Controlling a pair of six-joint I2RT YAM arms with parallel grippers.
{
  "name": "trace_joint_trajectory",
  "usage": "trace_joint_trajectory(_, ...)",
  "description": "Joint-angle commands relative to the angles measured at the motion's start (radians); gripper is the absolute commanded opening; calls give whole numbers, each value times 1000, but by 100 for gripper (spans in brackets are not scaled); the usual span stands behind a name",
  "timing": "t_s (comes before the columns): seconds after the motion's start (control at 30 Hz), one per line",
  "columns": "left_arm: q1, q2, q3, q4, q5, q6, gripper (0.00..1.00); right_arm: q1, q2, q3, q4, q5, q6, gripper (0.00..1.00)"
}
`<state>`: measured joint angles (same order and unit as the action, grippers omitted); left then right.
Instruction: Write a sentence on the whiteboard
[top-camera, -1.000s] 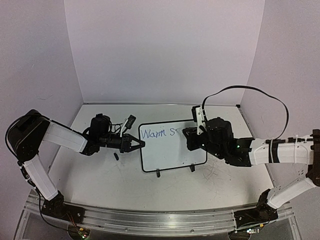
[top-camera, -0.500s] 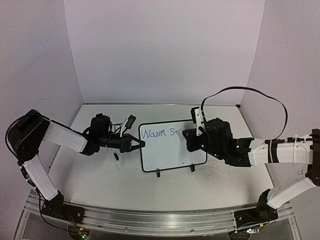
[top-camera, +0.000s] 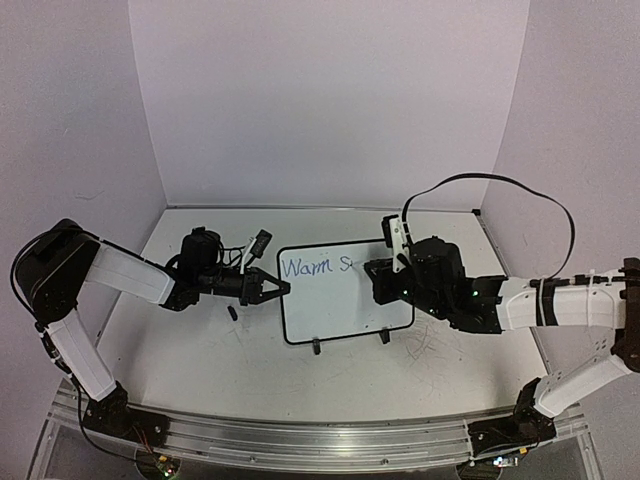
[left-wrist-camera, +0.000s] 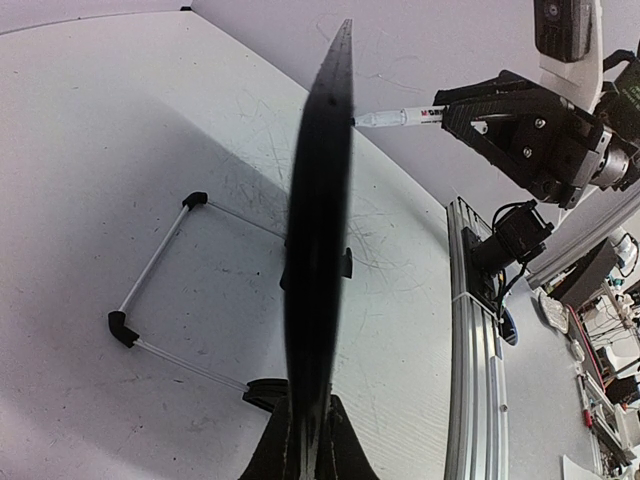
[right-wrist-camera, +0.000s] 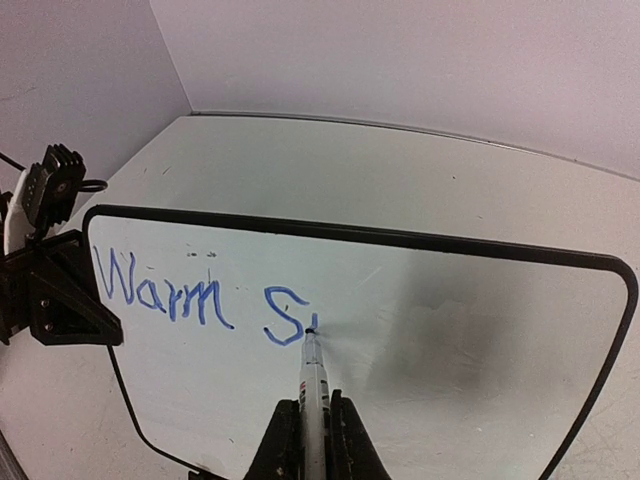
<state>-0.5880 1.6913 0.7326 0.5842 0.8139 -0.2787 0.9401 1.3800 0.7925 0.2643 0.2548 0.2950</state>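
The whiteboard (top-camera: 345, 305) stands upright on two black feet at mid-table. My left gripper (top-camera: 276, 289) is shut on its left edge, seen edge-on as a dark blade (left-wrist-camera: 320, 220) between the fingers (left-wrist-camera: 345, 445). The sentence (right-wrist-camera: 190, 295) reads "Warm S" in blue, with a short stroke begun after the S. My right gripper (right-wrist-camera: 312, 412) is shut on a white marker (right-wrist-camera: 314, 380), whose tip touches the whiteboard (right-wrist-camera: 470, 340) just right of the S. In the top view the right gripper (top-camera: 376, 280) is at the board's right half, and the sentence (top-camera: 316, 267) sits along the top.
A small black piece (top-camera: 232, 313) lies on the tabletop under my left arm. A thin rod frame with black corners (left-wrist-camera: 150, 290) lies behind the board. An aluminium rail (top-camera: 300, 435) runs along the near edge. Walls close in the back and sides.
The marker tip has moved slightly down just right of the S and left a short new blue stroke there. The left gripper and the whiteboard have not moved.
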Motion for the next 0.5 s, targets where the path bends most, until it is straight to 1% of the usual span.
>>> trace_joint_trajectory(0.0, 1, 3, 31, -13, -30, 13, 0, -4, 5, -8, 0, -9, 22, 0)
trace_joint_trajectory(0.27, 0, 3, 30, -14, -31, 13, 0, -4, 5, -16, -1, -11, 32, 0)
trace_joint_trajectory(0.47, 1, 1, 30, -14, -31, 12, 0, -3, 19, 7, 39, 9, 18, 0)
